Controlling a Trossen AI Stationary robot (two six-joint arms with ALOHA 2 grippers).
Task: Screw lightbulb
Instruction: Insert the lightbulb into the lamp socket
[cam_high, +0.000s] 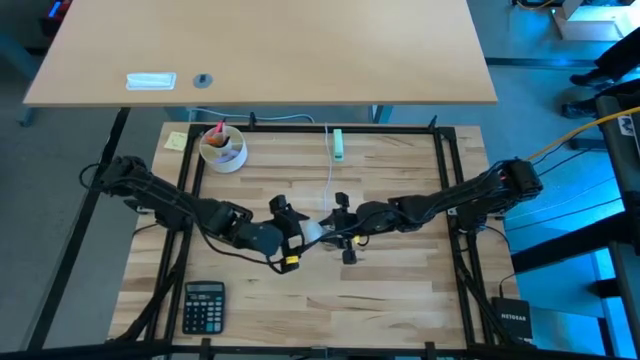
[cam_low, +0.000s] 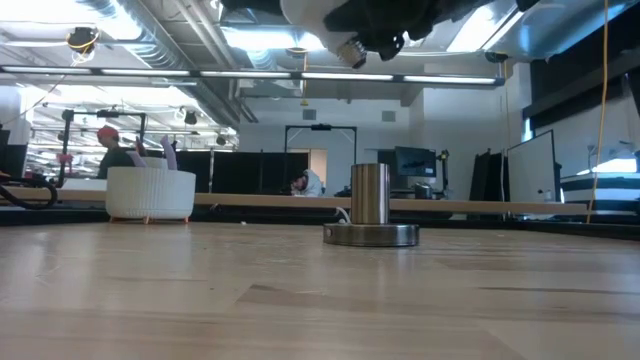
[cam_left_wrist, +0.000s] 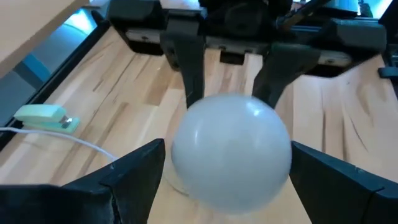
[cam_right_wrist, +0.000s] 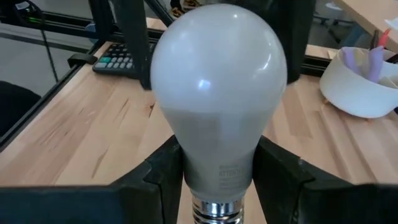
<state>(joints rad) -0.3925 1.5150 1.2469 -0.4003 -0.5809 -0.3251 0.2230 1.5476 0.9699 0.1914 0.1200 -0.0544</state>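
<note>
Far left on the worktop: yellow note, then white bowl with pink and orange contents. Near left: calculator.

Left tool reaching in to mid-worktop, fingers spread wide either side of the bulb's round end, not touching it; released.

Bulb raised above the worktop between the two tools, at centre. White, frosted, pear-shaped, silvery screw base at the narrow end. In the low view, base hanging up and a little left of the socket, well clear of it.

Socket standing mid-worktop: upright metal cylinder on a round grey disc. White cord running from it toward the far edge, past a pale green stapler.

Right tool meeting the left at centre, fingers clenched on the bulb's neck just above the screw base.
</note>
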